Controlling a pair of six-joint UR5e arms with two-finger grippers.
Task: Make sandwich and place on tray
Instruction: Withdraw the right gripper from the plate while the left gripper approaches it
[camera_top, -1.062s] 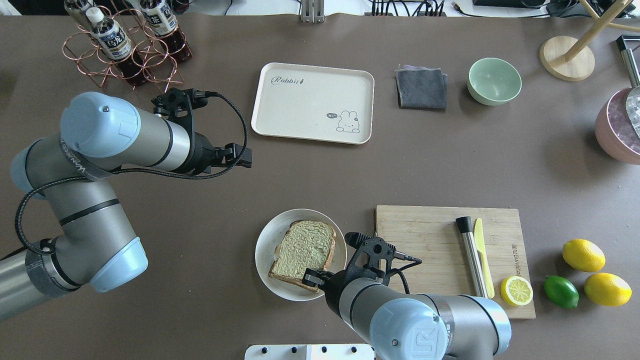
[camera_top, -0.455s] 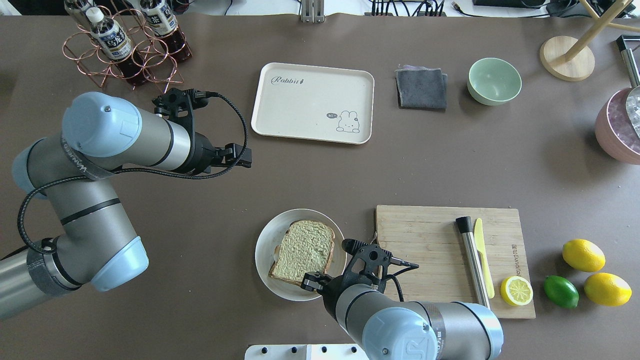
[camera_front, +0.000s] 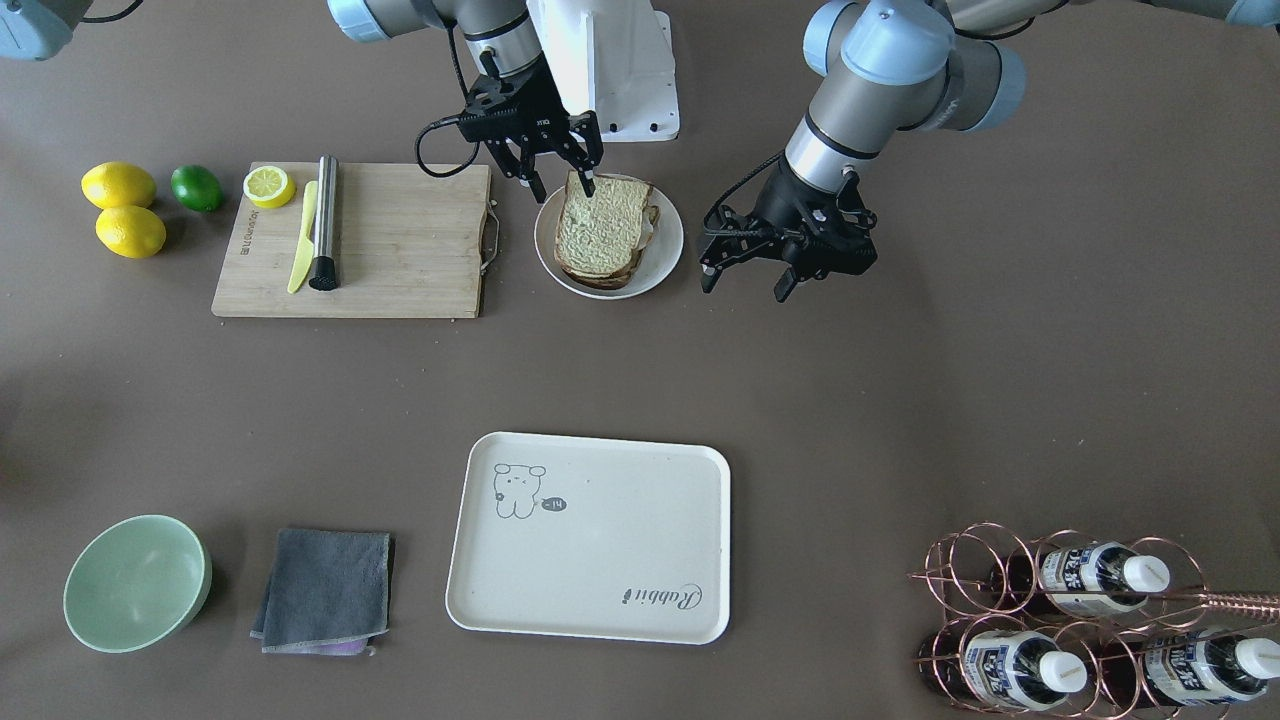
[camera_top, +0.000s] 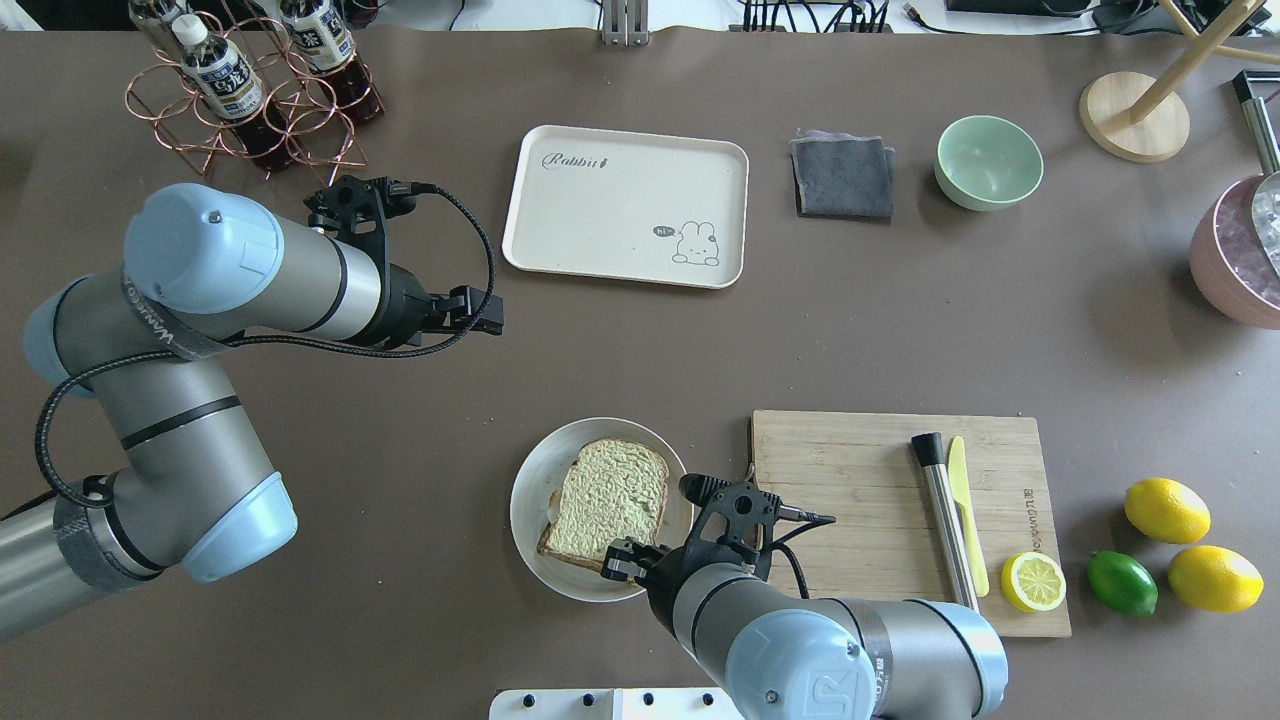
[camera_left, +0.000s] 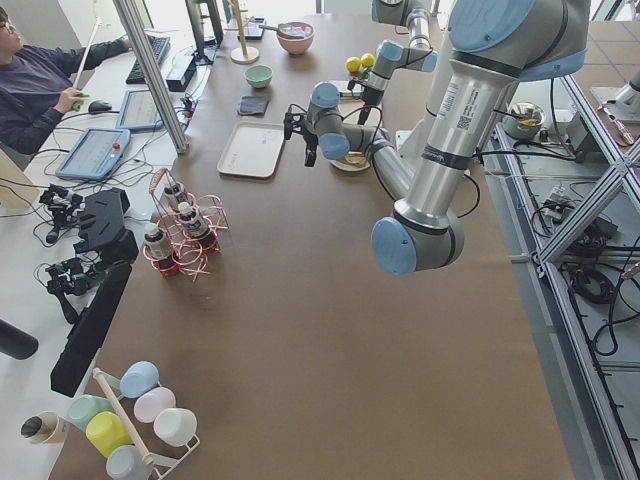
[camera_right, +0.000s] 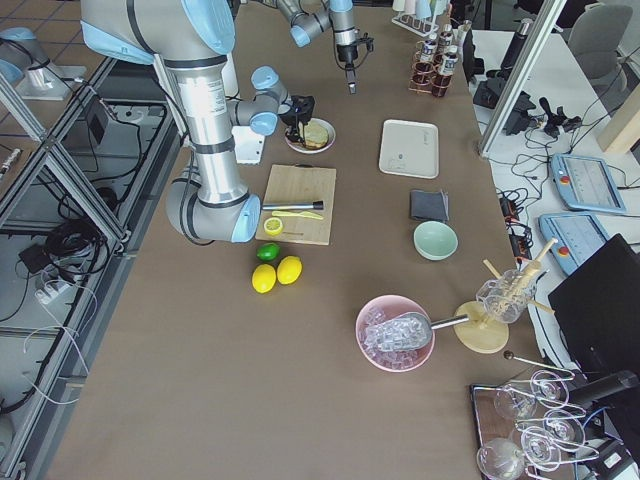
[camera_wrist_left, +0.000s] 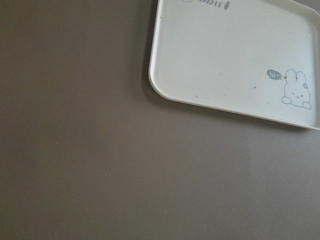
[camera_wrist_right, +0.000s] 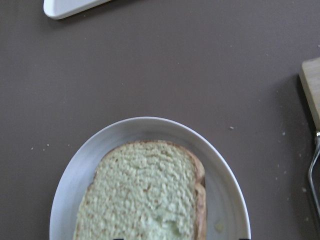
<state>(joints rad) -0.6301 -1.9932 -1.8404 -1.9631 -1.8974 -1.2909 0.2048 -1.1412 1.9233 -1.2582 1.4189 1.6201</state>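
Observation:
The sandwich (camera_top: 605, 495), pale green-tan bread with a brown crust, lies on a round white plate (camera_top: 530, 500) near the robot. It also shows in the front view (camera_front: 603, 228) and the right wrist view (camera_wrist_right: 145, 195). My right gripper (camera_front: 563, 185) is open at the sandwich's near edge, one finger over the bread and the other off its side. The egg is hidden. The cream tray (camera_top: 625, 205) lies empty at the far middle and also shows in the left wrist view (camera_wrist_left: 235, 55). My left gripper (camera_front: 745, 278) is open and empty, above the bare table left of the plate and tray.
A wooden cutting board (camera_top: 850, 500) right of the plate holds a metal muddler (camera_top: 942, 510), a yellow knife and a lemon half. Lemons and a lime (camera_top: 1122, 583) lie beyond it. A grey cloth (camera_top: 843, 177), a green bowl (camera_top: 988, 162) and a bottle rack (camera_top: 250, 90) stand at the far side.
My right arm has shifted a little to the left and nearer the robot, with its gripper staying at the sandwich's near edge. The left arm and the sandwich have not moved.

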